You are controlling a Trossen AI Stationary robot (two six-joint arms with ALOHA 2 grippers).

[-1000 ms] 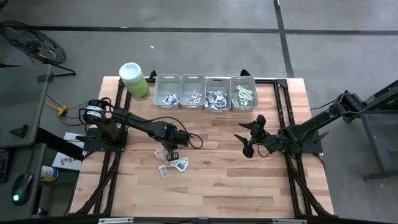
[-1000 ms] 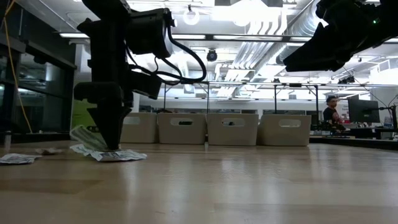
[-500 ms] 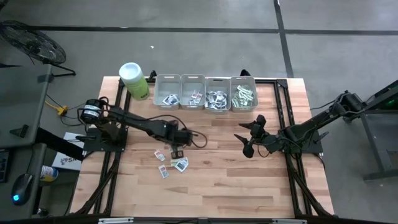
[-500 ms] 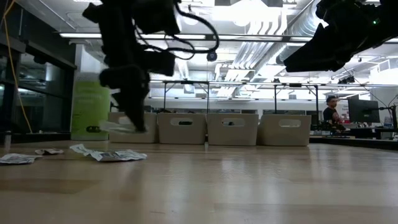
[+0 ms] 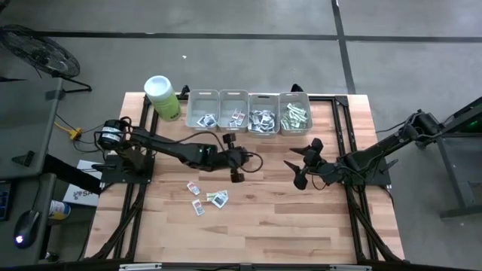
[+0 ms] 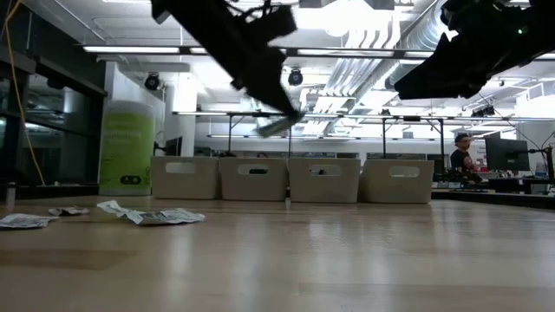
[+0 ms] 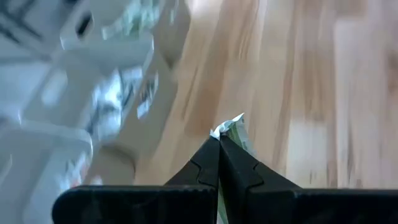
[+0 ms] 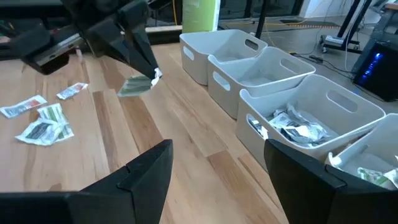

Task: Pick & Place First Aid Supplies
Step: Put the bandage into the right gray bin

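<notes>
Pinched between the shut tips of the left gripper [image 7: 219, 138] is one green packet [image 7: 238, 132], which is held up in the air above the wood table [image 5: 301, 218]. In the high view this gripper [image 5: 236, 177] is seen near the middle of the table, in front of the row of four bins [image 5: 248, 113]. In the right wrist view the packet [image 8: 138, 85] is seen hanging off the tip of the dark left gripper [image 8: 154, 73], clear of the table.

A few loose packets [image 5: 208, 197] are left lying flat on the table, near the left gripper. In the low view they [image 6: 152, 215] are seen on the wood, far over to one side. More packets are seen inside the bins.

The right gripper [image 5: 300, 167] is held out over the table on the right side, well apart from the packets. Its two fingers [image 8: 143, 171] are spread wide and nothing is held between them.

A green can [image 5: 162, 96] with a white lid is stood beside the bins.
</notes>
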